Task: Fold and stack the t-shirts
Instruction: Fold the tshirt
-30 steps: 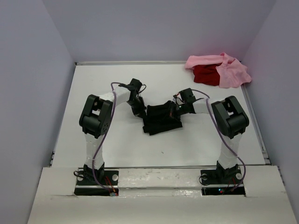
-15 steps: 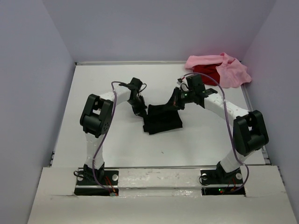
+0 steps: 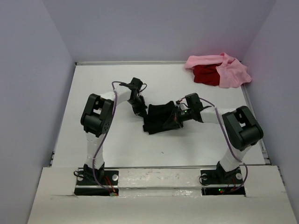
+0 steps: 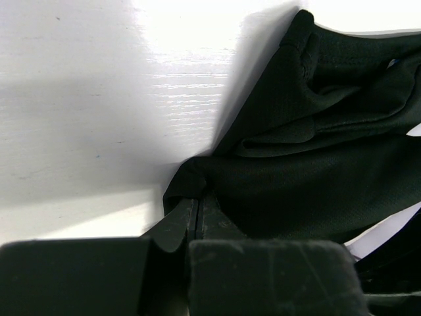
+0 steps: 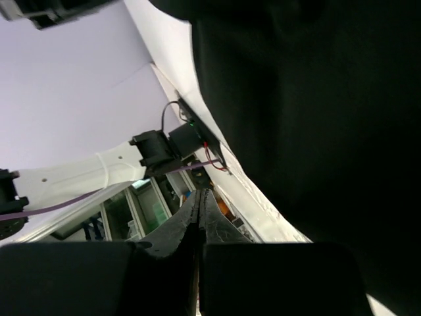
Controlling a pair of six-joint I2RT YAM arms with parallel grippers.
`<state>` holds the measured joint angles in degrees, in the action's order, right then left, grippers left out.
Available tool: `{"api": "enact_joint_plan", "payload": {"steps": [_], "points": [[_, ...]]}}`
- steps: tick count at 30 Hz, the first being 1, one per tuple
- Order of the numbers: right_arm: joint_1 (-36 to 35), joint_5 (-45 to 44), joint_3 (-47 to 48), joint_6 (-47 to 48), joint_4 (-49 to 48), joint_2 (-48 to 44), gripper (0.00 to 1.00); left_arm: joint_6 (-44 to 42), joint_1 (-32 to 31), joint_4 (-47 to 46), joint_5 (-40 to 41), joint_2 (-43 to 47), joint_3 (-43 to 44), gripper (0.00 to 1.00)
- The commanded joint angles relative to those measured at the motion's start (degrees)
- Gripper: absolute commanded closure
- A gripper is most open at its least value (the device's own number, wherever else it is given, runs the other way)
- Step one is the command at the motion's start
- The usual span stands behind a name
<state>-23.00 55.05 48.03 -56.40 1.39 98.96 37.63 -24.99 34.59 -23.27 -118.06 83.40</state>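
Note:
The black t-shirt lies partly folded in the middle of the table. My left gripper sits low at its left edge. In the left wrist view the left gripper is shut, with the edge of the black t-shirt bunched at its tips. My right gripper lies low over the shirt's right side, pointing left. In the right wrist view the right gripper is shut with nothing between its fingers, and the black t-shirt fills the right half. A light pink t-shirt and a red one lie heaped at the back right corner.
The white table is closed in by pale walls on the left, back and right. Both arm bases stand on the raised front ledge. The pink and red heap touches the right wall.
The right arm reached out towards the back, then drew back, and its gripper now hangs higher over the black shirt's right side. The left arm has stayed put.

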Motion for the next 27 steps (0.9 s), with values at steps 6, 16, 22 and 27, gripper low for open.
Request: {"api": "enact_joint_plan", "payload": {"steps": [6,16,22,27], "points": [[-2.3,3.8,3.8,-4.7,-13.2,4.4,1.00,-1.3,0.5,1.6,0.0,1.1,1.4,1.00],[-5.3,-2.7,8.3,3.4,-3.7,13.7,1.00,-1.5,0.5,1.6,-0.2,0.8,1.4,1.00],[-5.3,-12.5,12.3,12.6,11.3,16.9,1.00,-1.6,0.6,1.7,-0.3,0.7,1.6,1.00],[-5.3,-15.6,12.8,13.6,14.4,14.8,1.00,-1.6,0.6,1.7,-0.2,0.7,1.8,1.00]]}}
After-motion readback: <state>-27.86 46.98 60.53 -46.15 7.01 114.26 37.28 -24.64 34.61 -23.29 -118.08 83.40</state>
